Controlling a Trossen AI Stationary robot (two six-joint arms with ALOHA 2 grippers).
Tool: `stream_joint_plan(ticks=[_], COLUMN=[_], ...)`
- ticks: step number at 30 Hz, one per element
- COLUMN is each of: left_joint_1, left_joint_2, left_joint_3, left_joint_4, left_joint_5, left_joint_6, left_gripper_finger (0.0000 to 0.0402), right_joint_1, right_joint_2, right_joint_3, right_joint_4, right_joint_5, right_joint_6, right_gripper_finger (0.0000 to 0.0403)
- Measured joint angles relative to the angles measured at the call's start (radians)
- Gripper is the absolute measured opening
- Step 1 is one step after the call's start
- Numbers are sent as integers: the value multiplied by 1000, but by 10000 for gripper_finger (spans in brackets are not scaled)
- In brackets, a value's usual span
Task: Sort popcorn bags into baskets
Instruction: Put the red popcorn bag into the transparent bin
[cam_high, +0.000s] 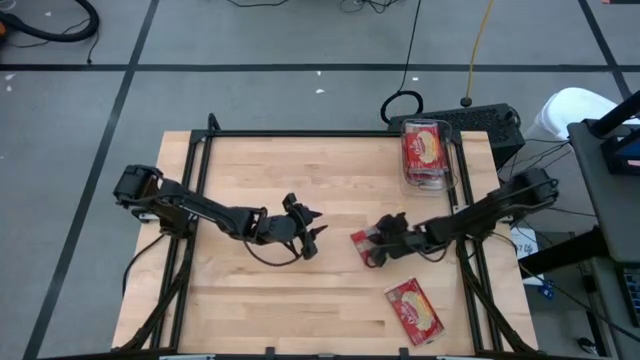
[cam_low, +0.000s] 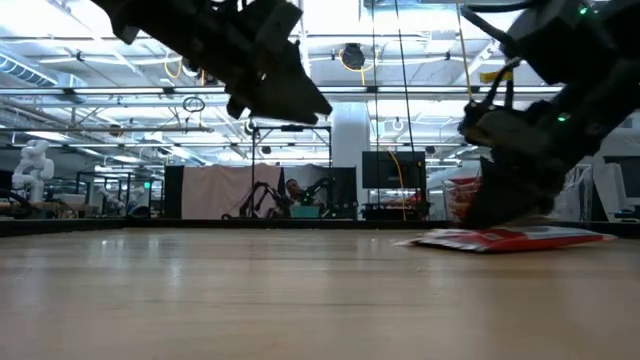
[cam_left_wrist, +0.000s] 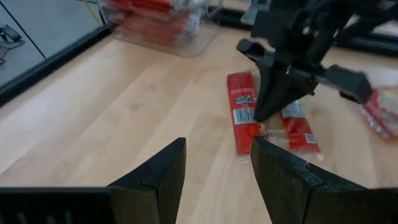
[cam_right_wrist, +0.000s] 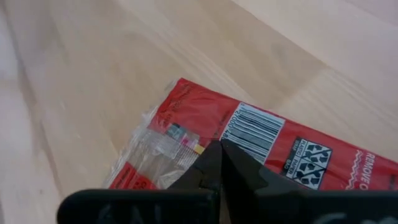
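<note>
A red popcorn bag (cam_high: 360, 238) lies flat on the wooden table right of centre, its printed back with the barcode (cam_right_wrist: 252, 134) facing up. My right gripper (cam_right_wrist: 219, 147) is shut, its tips down on this bag's near-left end. My left gripper (cam_high: 312, 238) hovers open just left of the bag, above the table, with nothing between its fingers (cam_left_wrist: 168, 168). A second popcorn bag (cam_high: 415, 310) lies face up near the front right edge. The clear basket (cam_high: 455, 168) stands at the far right with red bags (cam_high: 424, 148) inside. My right gripper sets its shut fingertips (cam_left_wrist: 261, 115) on the bag's upward-facing back beside the barcode (cam_right_wrist: 236, 127), close to the clear sealed end (cam_right_wrist: 155, 146). The fingers slant down from the table's right side. The bag lies flat on the table (cam_low: 510, 238).
A black power strip (cam_high: 470, 118) and cables lie just beyond the table's far right corner. Bare wood stretches across the table's left half (cam_high: 250, 300) and its near middle.
</note>
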Motion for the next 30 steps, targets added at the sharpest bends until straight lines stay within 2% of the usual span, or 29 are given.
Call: stream_joint_plan(ticks=[4,8,13,17,21,25,30], left_joint_1=[-7,-22,-58,-63,-58,-46,-16], left_joint_2=[67,165,279,366,438,488,522], left_joint_3=[1,-1,0,28,114,231,328], left_joint_4=[102,244,403,466,423,286,75], left_joint_5=[36,110,116,132,159,175,173], left_joint_6=[1,-1,5,7,43,90,88], left_gripper_finger=[186,186,186,184,149,101,63], right_joint_1=[0,0,7,44,105,168,221], right_joint_2=[75,85,15,-101,-224,-285,-274], right_joint_3=[43,100,122,123,124,123,123], right_joint_4=[138,203,165,-50,-290,-511,-721], right_joint_5=[22,27,-74,-102,-96,-55,-40], right_joint_6=[-84,-219,-398,-444,-420,-358,-290], right_gripper_finger=[4,4,4,4,4,4,5])
